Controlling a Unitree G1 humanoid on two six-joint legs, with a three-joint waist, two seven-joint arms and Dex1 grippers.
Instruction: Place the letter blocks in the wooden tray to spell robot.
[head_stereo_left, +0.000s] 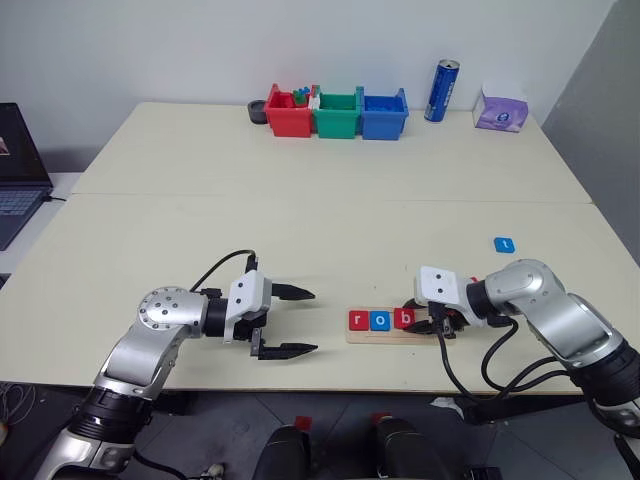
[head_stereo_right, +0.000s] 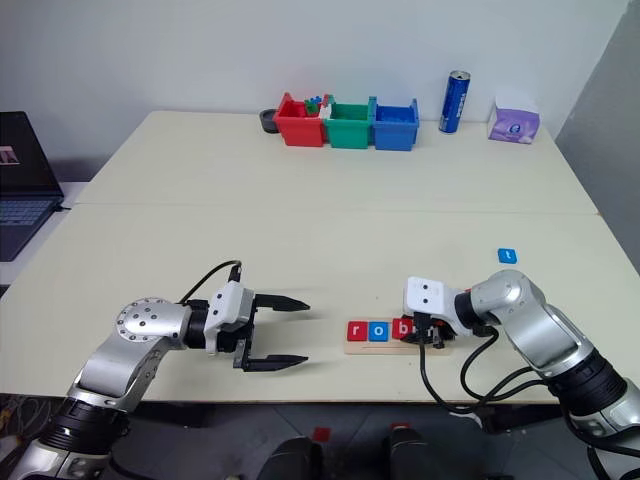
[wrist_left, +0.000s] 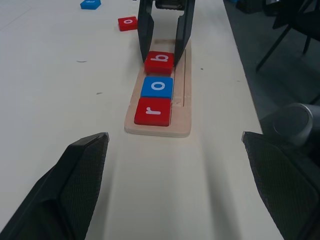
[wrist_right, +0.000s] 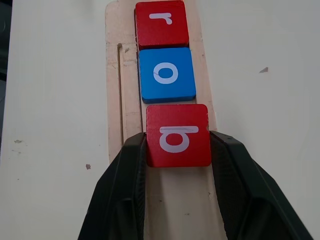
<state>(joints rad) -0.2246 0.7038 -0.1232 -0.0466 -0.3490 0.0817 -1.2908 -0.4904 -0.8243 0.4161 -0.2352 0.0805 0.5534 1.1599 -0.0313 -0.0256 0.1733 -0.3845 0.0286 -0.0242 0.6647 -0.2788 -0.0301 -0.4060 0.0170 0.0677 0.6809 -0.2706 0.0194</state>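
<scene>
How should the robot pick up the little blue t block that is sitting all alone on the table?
Probably from straight above, pinching two opposite side edges. The blue t block lies flat on the bare table, beyond the wooden tray, with nothing near it, so only its thin sides give the fingers something to squeeze. The right gripper holds the red b block that way.

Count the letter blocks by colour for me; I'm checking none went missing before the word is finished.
Red letter blocks: 3, the r and the b in the wooden tray, plus an o loose on the table.
Blue letter blocks: 2, the o in the tray and a t on the table.
Total: 5.
</scene>
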